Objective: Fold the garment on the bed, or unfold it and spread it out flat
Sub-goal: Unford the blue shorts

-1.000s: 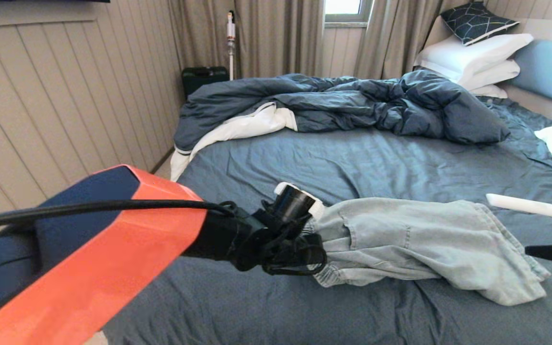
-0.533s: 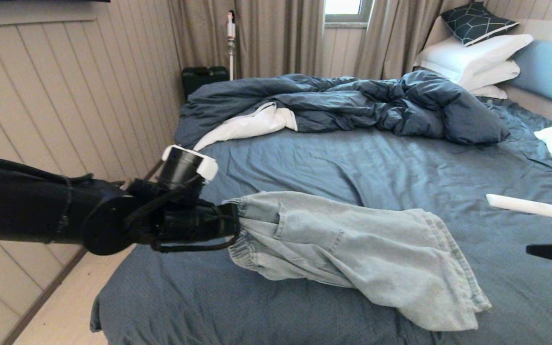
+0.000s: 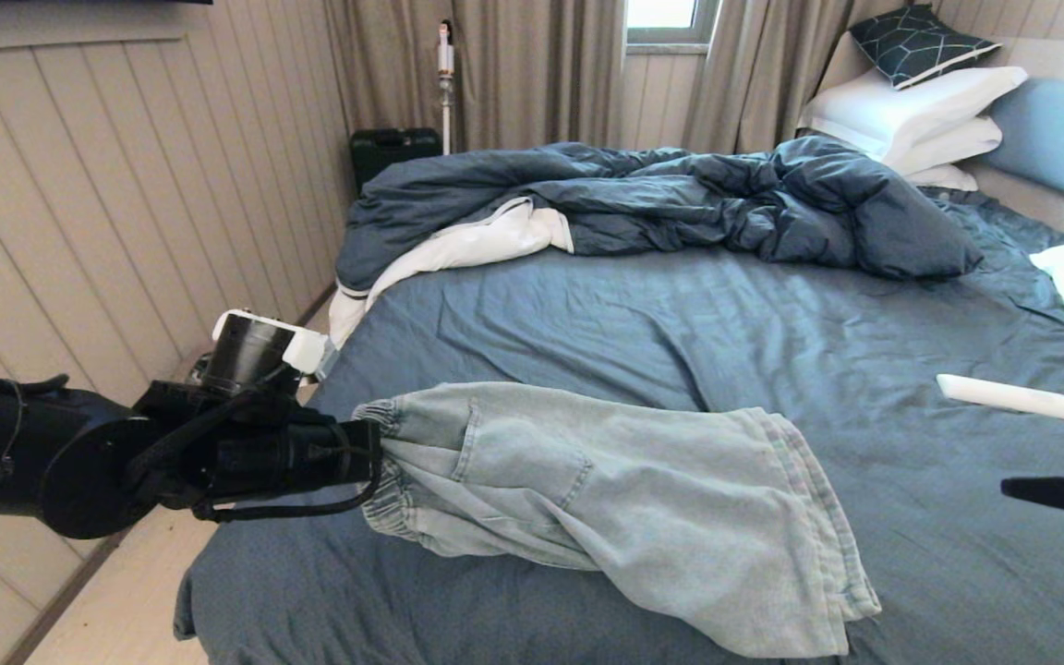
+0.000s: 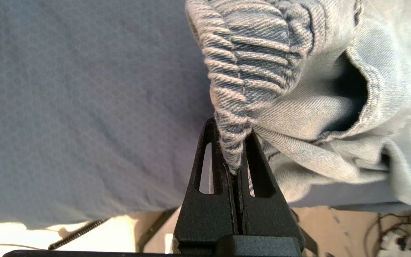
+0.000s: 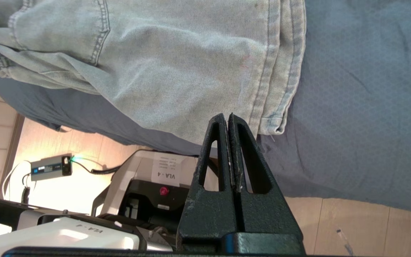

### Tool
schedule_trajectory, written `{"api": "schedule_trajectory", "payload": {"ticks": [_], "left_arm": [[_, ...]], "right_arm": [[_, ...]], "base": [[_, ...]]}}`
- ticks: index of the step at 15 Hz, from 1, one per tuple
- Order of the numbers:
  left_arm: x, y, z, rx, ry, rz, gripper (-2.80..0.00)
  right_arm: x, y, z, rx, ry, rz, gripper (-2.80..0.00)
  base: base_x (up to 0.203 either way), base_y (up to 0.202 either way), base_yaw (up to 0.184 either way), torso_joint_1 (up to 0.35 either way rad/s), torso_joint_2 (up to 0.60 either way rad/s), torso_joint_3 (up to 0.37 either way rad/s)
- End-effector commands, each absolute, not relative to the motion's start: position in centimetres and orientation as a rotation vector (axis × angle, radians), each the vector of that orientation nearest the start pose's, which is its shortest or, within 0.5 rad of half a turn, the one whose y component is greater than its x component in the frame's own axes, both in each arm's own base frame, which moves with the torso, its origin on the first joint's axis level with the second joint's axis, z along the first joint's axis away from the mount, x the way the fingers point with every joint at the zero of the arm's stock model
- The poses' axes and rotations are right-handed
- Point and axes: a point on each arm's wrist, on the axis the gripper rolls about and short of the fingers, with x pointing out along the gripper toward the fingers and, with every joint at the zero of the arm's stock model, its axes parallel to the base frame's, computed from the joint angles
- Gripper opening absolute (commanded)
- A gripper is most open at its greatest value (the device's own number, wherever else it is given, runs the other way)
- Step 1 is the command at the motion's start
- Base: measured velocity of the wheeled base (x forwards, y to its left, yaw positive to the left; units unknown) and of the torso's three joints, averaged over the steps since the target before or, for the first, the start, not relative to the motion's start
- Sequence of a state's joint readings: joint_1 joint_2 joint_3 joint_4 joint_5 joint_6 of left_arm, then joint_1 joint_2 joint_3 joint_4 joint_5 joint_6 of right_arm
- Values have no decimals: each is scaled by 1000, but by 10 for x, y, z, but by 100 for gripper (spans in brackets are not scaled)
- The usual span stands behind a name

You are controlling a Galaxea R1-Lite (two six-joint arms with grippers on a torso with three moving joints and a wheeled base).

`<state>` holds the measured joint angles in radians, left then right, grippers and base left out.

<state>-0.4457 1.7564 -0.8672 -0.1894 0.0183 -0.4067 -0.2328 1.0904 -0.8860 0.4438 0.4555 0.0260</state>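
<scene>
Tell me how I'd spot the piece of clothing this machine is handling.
Find the big bed with the slate-blue sheet; near its foot lies the garment, pale denim shorts. The left gripper pinches the gathered elastic waistband. Unlike the dark blue duvet bunched farther back, they are light and washed-looking.

- Dark blue duvet [image 3: 680, 199] bunched across the far side.
- White remote [image 3: 1006, 396] on the sheet.
- Black case [image 3: 393, 148] and curtains [image 3: 532, 69] behind.

Pale denim shorts [image 3: 624, 499], waistband lifted at left, legs rumpled on slate-blue bed [image 3: 643, 314].
</scene>
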Motion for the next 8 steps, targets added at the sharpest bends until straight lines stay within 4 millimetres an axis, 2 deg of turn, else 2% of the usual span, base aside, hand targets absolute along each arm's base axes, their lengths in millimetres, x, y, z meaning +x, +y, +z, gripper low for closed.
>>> {"api": "schedule_trajectory", "payload": {"ticks": [1, 4, 5, 8], "left_arm": [[278, -132, 120, -205, 779, -258, -280], [282, -134, 110, -203, 739, -260, -280], [283, -134, 108, -203, 738, -260, 0], [277, -131, 111, -205, 734, -261, 0]], "right_arm": [[132, -21, 240, 256, 642, 209, -280], [139, -22, 236, 272, 663, 228, -280], [143, -23, 235, 278, 667, 235, -280], [145, -24, 235, 275, 651, 242, -280]], "base": [[0, 0, 0, 0, 0, 0], [0, 0, 0, 0, 0, 0], [0, 0, 0, 0, 0, 0], [0, 0, 0, 0, 0, 0]]}}
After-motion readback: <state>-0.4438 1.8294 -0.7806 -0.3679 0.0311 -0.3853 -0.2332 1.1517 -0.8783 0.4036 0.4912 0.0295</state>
